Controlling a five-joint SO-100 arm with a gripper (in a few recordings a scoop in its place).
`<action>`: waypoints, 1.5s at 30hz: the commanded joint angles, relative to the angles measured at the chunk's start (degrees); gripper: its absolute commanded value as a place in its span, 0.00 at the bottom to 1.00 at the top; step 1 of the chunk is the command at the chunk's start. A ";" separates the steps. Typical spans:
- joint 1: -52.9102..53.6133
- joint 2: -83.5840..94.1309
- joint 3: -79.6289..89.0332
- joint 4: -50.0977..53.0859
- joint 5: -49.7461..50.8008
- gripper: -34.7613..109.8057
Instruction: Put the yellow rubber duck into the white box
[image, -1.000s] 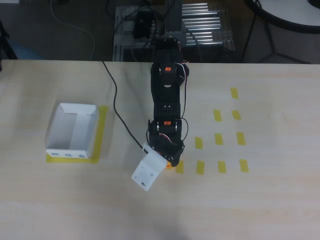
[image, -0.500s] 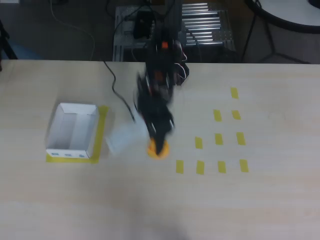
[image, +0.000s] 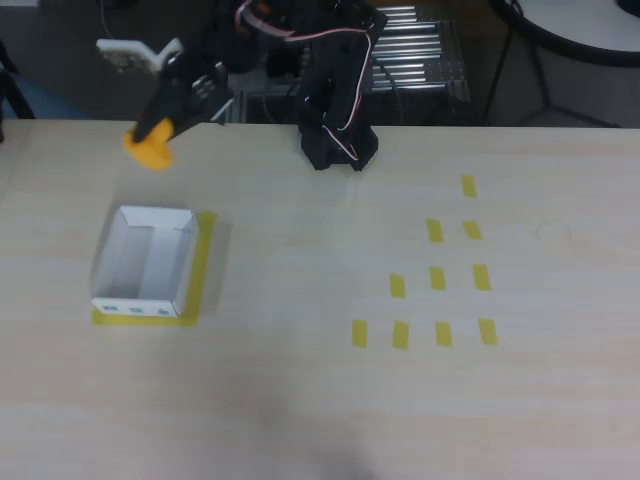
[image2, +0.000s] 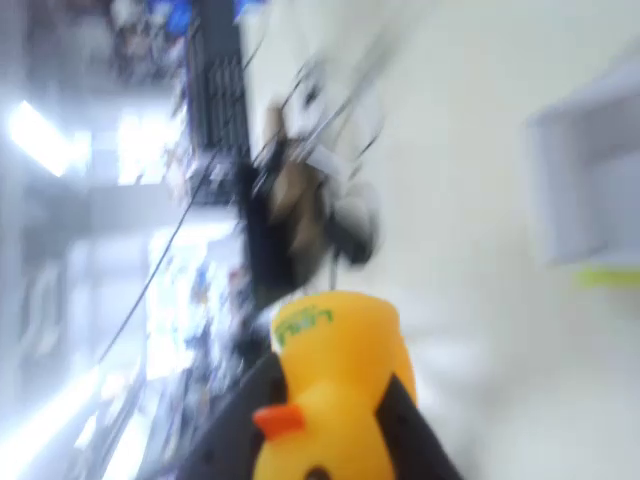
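Gripping the yellow rubber duck (image: 149, 150), my gripper (image: 160, 133) hangs above the table (image: 300, 400), near the far end of the white box (image: 145, 262) on its yellow tape (image: 203, 262).

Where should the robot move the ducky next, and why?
Probably a short swing toward the bottom of the overhead view, until the duck hangs over the white box. The gripper is shut on the yellow rubber duck, held up in the air, but in the overhead view the duck sits just past the box's far wall, not over its open inside.
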 joint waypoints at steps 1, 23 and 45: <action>7.21 -11.69 -3.87 -0.97 -4.92 0.24; 6.50 -66.45 -48.78 26.10 -16.70 0.25; 0.09 -26.98 -39.55 27.86 -9.93 0.24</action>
